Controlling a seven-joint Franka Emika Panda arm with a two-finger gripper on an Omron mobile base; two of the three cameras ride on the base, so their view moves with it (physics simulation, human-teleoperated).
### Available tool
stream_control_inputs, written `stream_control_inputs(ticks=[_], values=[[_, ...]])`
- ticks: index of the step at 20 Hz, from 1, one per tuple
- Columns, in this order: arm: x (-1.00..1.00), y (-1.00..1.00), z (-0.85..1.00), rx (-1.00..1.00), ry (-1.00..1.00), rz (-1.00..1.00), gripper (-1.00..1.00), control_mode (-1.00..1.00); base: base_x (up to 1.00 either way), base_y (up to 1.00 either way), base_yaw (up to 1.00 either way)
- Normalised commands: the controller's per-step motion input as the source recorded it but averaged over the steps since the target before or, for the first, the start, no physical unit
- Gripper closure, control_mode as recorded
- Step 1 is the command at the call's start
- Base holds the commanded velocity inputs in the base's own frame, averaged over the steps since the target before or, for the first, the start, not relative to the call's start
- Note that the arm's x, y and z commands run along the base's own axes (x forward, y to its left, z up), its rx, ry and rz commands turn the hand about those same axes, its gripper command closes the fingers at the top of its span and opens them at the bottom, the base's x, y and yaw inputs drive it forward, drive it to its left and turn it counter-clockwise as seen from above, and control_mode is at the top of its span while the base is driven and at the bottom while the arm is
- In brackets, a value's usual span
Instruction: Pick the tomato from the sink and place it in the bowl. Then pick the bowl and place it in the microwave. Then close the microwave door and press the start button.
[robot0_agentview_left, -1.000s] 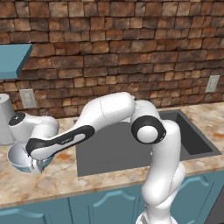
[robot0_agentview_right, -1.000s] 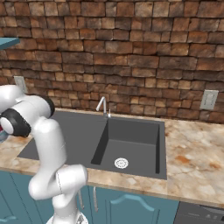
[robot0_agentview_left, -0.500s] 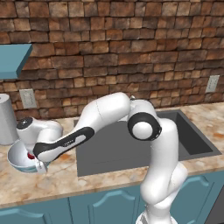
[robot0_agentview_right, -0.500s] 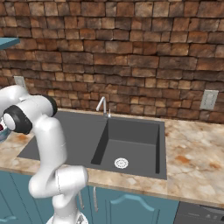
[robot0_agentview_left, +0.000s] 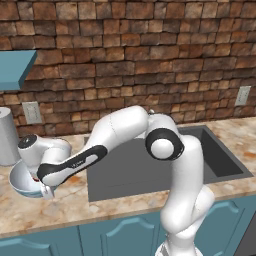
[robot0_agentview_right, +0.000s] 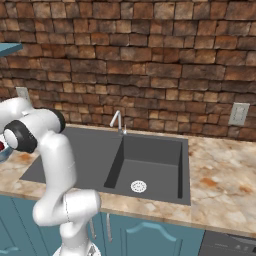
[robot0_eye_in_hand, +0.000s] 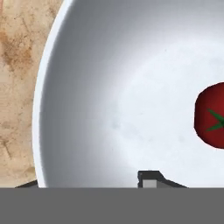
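Observation:
The bowl (robot0_agentview_left: 19, 181) stands on the counter left of the sink (robot0_agentview_left: 131, 175), pale outside and white inside (robot0_eye_in_hand: 109, 87). The tomato (robot0_eye_in_hand: 212, 116), red with a green star, lies inside it at the right of the hand view. My gripper (robot0_agentview_left: 46, 189) hangs over the bowl's near rim. In the hand view the gripper (robot0_eye_in_hand: 85, 183) straddles that rim: one fingertip (robot0_eye_in_hand: 148, 178) is inside the bowl, the other just outside. The jaws stand open, with a wide gap between the inner finger and the rim. The microwave and its door are out of view.
A tall grey canister (robot0_agentview_left: 7, 136) stands right behind the bowl. A teal cabinet edge (robot0_agentview_left: 17, 67) hangs above it. The sink basin (robot0_agentview_right: 150, 165), with its drain (robot0_agentview_right: 138, 186) and faucet (robot0_agentview_right: 118, 120), lies to the right. The speckled counter (robot0_agentview_right: 220, 175) continues past it.
The hand has shifted a little left and down onto the bowl's rim. Its jaws have narrowed from fully wide. Bowl and tomato have stayed in place.

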Motion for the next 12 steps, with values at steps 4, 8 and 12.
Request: stream_control_inputs(ticks=[4, 8, 12], values=[[0.0, -0.03, -0.16, 0.0, 0.05, 0.0, 1.0, -1.0, 0.0, 0.0, 0.0], [-0.18, -0.51, 0.17, 0.02, -0.11, 0.0, 1.0, -1.0, 0.0, 0.0, 0.0], [-0.54, -0.8, 0.69, 0.01, -0.2, 0.02, 1.0, -1.0, 0.0, 0.0, 0.0]])
